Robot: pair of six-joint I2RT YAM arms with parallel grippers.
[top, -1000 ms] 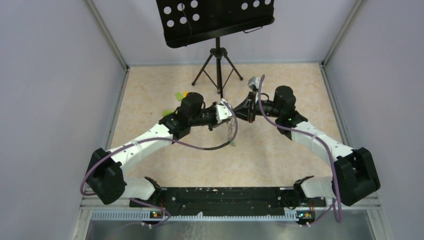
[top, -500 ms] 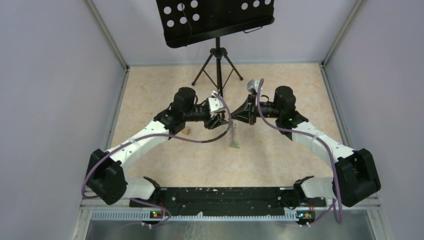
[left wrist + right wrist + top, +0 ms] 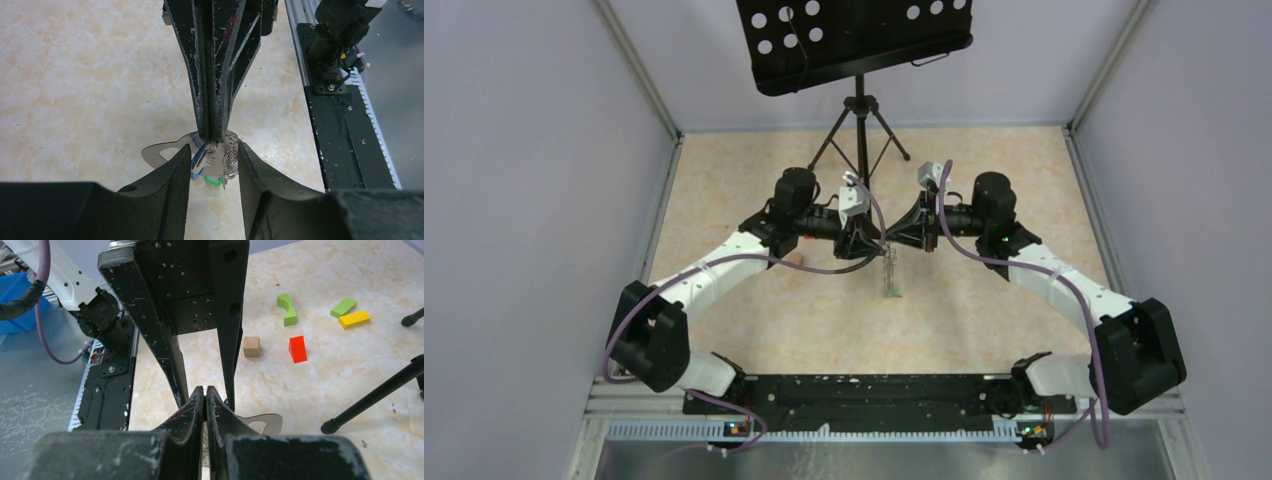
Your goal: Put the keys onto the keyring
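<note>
- The right claw [image 3: 205,390] was pressed tight together, its tips pinching the top of the keyring [image 3: 230,160]. Only the keyring's coiled metallic chain showed clearly, and the loop itself could not be made out.
- The chain hung straight down from that pinch toward the marbled desk [image 3: 984,320].
- Two keys dangled with it: the blue-tagged key [image 3: 197,167] just under the tips, and the green-tagged key [image 3: 215,181] lowest of the cluster.
- The left claw [image 3: 214,150] stood spread, one finger on either side of the right claw's tips and the hanging cluster. Whether it touched the blue tag could not be told.
- The two claws met nose to nose above the middle of the desk, with the arms angled in from either side.
- Loose blocks lay on the desk beyond the left claw, well apart from the cluster. A wooden cube [image 3: 252,346] sat near a red block [image 3: 297,349], with a curved green block [image 3: 286,309] farther off. A lime block [image 3: 344,306] lay just beside a yellow block [image 3: 354,319].
- A black tripod stand [image 3: 860,130] stood at the desk's far edge.
</note>
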